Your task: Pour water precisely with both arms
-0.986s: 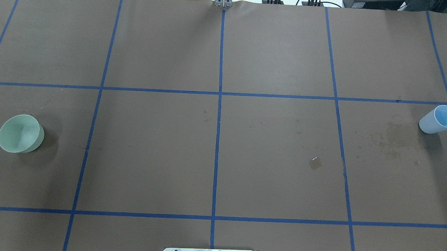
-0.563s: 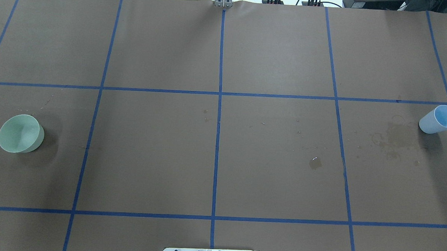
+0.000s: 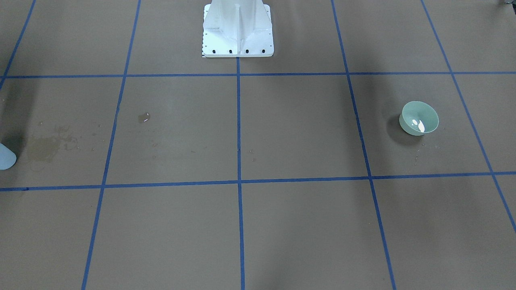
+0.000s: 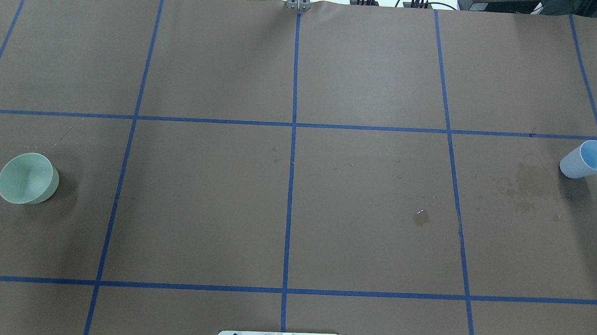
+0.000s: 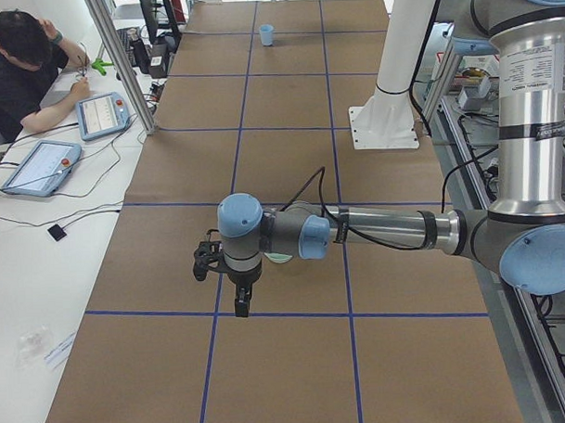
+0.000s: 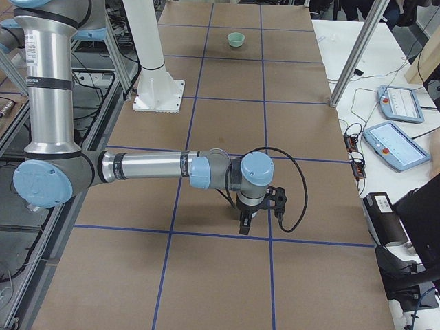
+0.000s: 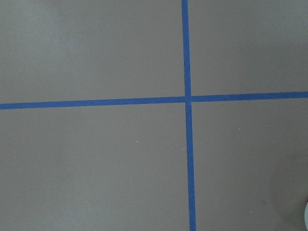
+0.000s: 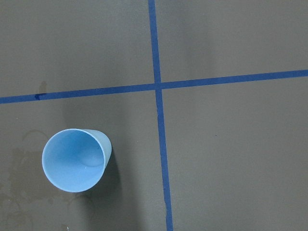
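**Bowl and cup stand far apart, a puddle between them**

At far left a green bowl (image 4: 27, 178) sits upright, with the left gripper (image 5: 241, 308) hanging over the brown paper (image 4: 201, 208) near it. The water (image 4: 421, 217) shows as a small shiny puddle right of centre. At far right stands a blue cup (image 4: 587, 160), with the right gripper (image 6: 244, 229) near it. Whether either gripper is open cannot be told.

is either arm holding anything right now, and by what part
Nothing is held: the cup and the bowl stand untouched on the table.
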Robot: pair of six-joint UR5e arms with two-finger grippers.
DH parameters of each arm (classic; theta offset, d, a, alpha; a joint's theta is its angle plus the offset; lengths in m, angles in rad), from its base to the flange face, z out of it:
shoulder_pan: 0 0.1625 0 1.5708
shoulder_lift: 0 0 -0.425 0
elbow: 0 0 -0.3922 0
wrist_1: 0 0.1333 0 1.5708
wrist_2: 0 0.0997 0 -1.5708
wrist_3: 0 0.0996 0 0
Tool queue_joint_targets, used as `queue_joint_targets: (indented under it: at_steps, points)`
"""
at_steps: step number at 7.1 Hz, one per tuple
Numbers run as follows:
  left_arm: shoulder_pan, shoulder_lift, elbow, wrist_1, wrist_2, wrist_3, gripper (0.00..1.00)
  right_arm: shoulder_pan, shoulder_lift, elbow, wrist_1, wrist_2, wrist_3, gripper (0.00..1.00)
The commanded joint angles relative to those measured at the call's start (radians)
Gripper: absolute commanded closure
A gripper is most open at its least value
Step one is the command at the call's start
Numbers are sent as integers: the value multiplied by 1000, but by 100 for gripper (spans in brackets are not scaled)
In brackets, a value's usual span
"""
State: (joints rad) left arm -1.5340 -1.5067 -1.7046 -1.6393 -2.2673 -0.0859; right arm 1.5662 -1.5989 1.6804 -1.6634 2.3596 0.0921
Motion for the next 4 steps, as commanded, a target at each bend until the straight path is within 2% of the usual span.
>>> queue_joint_targets:
  at_steps: [1,4]
  points:
    - [0,-1,0,1,0,0,0,0,-1,-2,4,0,-2,1]
    - [0,-1,-1,0,2,0,0,0,0,-5,8,1,-3,1]
